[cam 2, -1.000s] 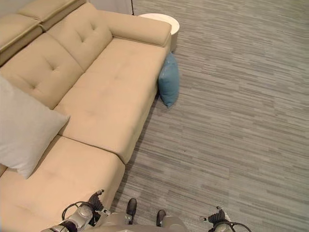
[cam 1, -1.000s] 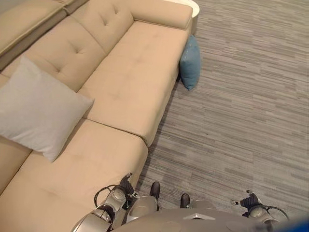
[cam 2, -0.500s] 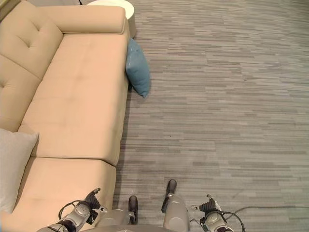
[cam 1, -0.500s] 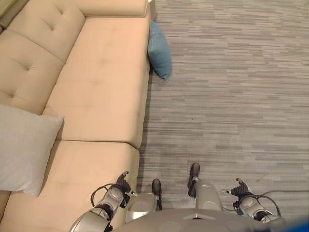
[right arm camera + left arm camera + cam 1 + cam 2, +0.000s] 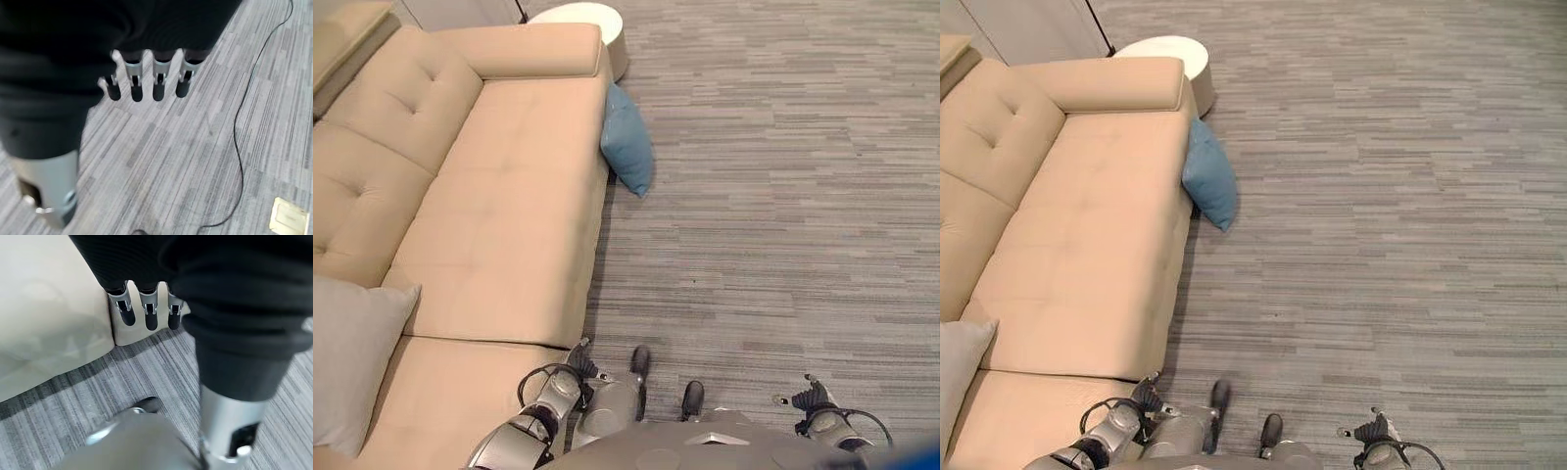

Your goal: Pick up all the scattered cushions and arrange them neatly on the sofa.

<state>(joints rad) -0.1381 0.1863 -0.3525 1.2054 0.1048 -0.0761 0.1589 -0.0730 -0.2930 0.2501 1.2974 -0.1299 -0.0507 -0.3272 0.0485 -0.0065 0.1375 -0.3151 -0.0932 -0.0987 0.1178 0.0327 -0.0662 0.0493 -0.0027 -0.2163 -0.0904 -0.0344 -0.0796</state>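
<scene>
Camera has swung since half a second ago: sofa now sits more upright in frame, round white side table back in sight; cushions themselves haven't moved

Left eye: beige sofa (image 5: pixel 499 206) along the left, blue cushion (image 5: pixel 627 152) on the grey carpet (image 5: pixel 783 196), leaning against the sofa's front near the armrest. Grey cushion (image 5: pixel 347 357) on the seat at the lower left edge. White side table (image 5: pixel 578 20) just past the armrest. Left robot hand (image 5: pixel 579 359) low by the sofa front, right robot hand (image 5: pixel 811 394) low over the carpet

Right eye: same layout, blue cushion touching the sofa front

Left wrist: fingers (image 5: pixel 146 316) straight, apart, holding nothing, sofa edge beyond

Right wrist: fingers (image 5: pixel 157 83) straight, empty, over carpet
</scene>
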